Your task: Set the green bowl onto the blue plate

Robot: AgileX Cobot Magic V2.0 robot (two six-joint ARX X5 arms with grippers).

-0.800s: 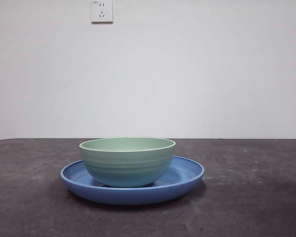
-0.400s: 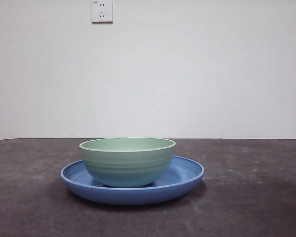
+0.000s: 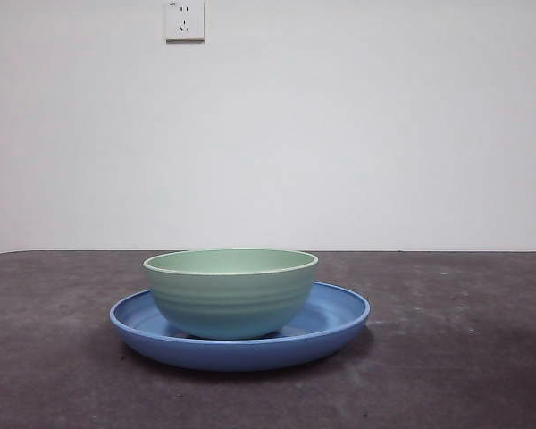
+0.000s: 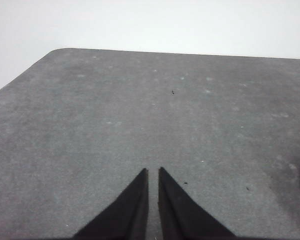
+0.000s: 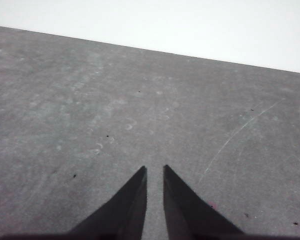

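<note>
The green bowl [image 3: 230, 293] stands upright inside the blue plate [image 3: 339, 315] on the dark table, near the middle of the front view. No arm shows in the front view. My left gripper [image 4: 152, 171] is shut and empty over bare table. My right gripper [image 5: 154, 169] is shut and empty over bare table. Neither wrist view shows the bowl or the plate.
A white wall stands behind the table, with a wall socket [image 3: 185, 20] high up. The table's far edge and a rounded corner [image 4: 55, 51] show in the left wrist view.
</note>
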